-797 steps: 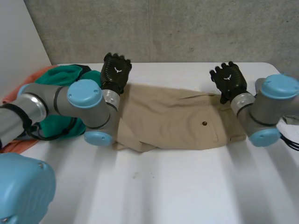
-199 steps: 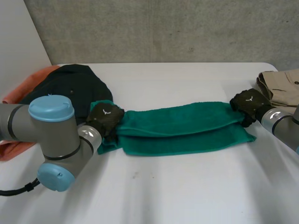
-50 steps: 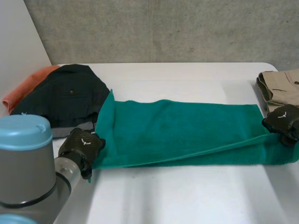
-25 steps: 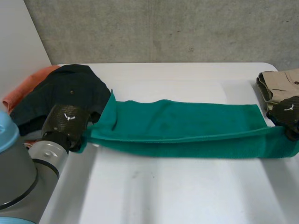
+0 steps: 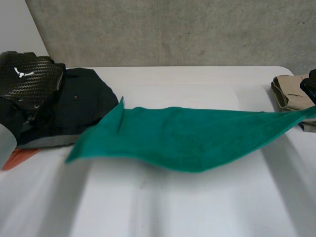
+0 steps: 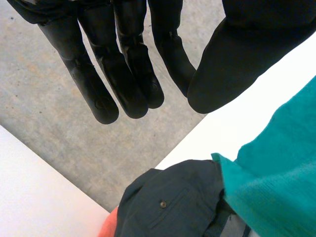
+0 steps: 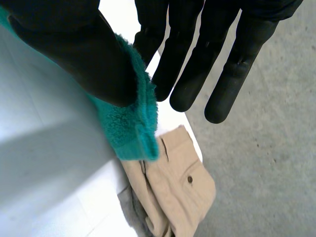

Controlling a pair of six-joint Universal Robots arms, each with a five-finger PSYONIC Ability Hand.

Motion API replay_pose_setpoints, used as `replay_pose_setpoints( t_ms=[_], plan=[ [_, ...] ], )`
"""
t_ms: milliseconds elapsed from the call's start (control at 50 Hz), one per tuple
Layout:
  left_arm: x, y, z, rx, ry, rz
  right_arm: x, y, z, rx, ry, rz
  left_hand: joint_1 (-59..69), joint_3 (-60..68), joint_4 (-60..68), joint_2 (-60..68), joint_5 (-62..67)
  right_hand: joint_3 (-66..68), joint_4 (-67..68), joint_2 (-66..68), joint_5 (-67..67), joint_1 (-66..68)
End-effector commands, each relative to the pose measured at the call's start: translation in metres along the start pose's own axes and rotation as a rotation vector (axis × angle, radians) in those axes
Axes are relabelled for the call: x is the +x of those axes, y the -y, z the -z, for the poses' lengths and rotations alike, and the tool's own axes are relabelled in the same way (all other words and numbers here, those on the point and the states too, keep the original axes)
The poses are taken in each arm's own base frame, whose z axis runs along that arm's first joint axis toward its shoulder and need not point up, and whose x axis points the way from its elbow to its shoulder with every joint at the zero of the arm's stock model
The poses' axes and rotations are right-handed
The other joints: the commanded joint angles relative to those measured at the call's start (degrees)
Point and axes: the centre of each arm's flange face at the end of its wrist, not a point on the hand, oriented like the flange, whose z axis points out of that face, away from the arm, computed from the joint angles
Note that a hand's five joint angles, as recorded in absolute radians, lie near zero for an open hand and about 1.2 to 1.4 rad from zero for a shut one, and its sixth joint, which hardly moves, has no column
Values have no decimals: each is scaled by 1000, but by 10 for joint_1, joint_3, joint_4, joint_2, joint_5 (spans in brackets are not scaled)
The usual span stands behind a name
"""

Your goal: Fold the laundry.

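Observation:
A green towel (image 5: 187, 136) stretches across the middle of the white table (image 5: 197, 207), partly lifted and sagging. My right hand (image 5: 310, 84) is at its right end, and in the right wrist view the thumb (image 7: 74, 44) pinches the towel's corner (image 7: 133, 128) against straight fingers. My left hand (image 5: 27, 79) is raised high at the left, above the dark garment and clear of the towel. In the left wrist view its fingers (image 6: 128, 64) are straight and hold nothing. The towel's left end (image 6: 276, 168) lies free below them.
A dark garment (image 5: 79, 108) with a button lies at the left, with orange cloth (image 5: 15, 157) peeking out beneath it. Folded khaki trousers (image 5: 291, 91) sit at the table's right edge, beside my right hand. A concrete wall stands behind the table.
My left hand has let go of the towel's left end and risen up and to the left. My right hand has lifted its corner, and the towel has swung up off the table.

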Motion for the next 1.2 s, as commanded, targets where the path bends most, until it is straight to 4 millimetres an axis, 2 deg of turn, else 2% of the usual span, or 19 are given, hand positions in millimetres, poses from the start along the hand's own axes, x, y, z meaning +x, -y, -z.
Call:
replay_pose_setpoints(
  t_ms=[20,40,60,80,100,180,200,260,280,320,380,420,540,600,700,900,1080,1200],
  plan=[
    [20,-33,-17,-170,-100,-154,0,-7,-3,-19,51,-1,134,116,114,114,133,116,113,123,120,143],
    [23,-38,-20,-188,-111,-174,-1,-18,-15,-52,73,-10,134,116,114,114,133,116,113,123,120,143],
    [31,-50,-28,-230,-145,-217,-3,-23,-20,-64,87,-18,134,116,114,114,133,116,113,123,120,143],
    [33,-54,-32,-240,-155,-228,-5,-28,-27,-79,104,-26,134,116,114,114,133,116,113,123,120,143],
    [36,-59,-37,-253,-163,-237,-10,-40,-42,-111,142,-50,134,116,114,114,133,116,113,123,120,143],
    [47,-85,-68,-304,-179,-249,-21,-59,-65,-170,199,-95,134,116,114,114,133,116,113,123,120,143],
    [53,-92,-76,-312,-185,-248,-22,-61,-69,-179,199,-102,134,116,114,114,133,116,113,123,120,143],
    [59,-100,-78,-322,-198,-240,-28,-61,-78,-178,182,-114,108,90,87,87,106,116,113,123,120,143],
    [64,-103,-75,-324,-212,-221,-29,-59,-80,-171,175,-112,-132,-150,-153,-153,-134,116,113,123,120,143],
    [69,-106,-69,-324,-235,-192,-30,-59,-83,-155,152,-117,-242,-260,-263,-263,-244,116,113,123,120,143],
    [74,-106,-56,-315,-283,-126,-29,-61,-89,-129,105,-120,-281,-299,-301,-302,-283,116,113,123,120,143],
    [79,-108,-40,-315,-341,-76,-30,-63,-93,-115,78,-119,-278,-296,-298,-298,-279,116,113,123,120,143],
    [95,-117,-11,-326,-472,-23,-37,-76,-109,-112,58,-135,-278,-296,-298,-298,-279,116,113,123,120,143],
    [100,-124,-4,-356,-498,-20,-38,-86,-121,-123,28,-146,-288,-306,-308,-308,-289,116,113,123,120,143],
    [101,-132,-5,-386,-497,1,-38,-98,-137,-134,-36,-156,-296,-314,-317,-317,-298,116,113,123,120,143],
    [109,-147,-27,-430,-467,98,-46,-103,-136,-147,-13,-168,-294,-312,-315,-315,-296,116,113,123,120,143],
    [127,-160,-28,-462,-521,91,-51,-105,-135,-156,0,-173,-294,-312,-315,-315,-296,116,113,123,120,143],
    [137,-157,-31,-405,-532,80,-58,-107,-132,-165,20,-177,-293,-311,-313,-313,-294,116,113,123,120,143]
  ],
)
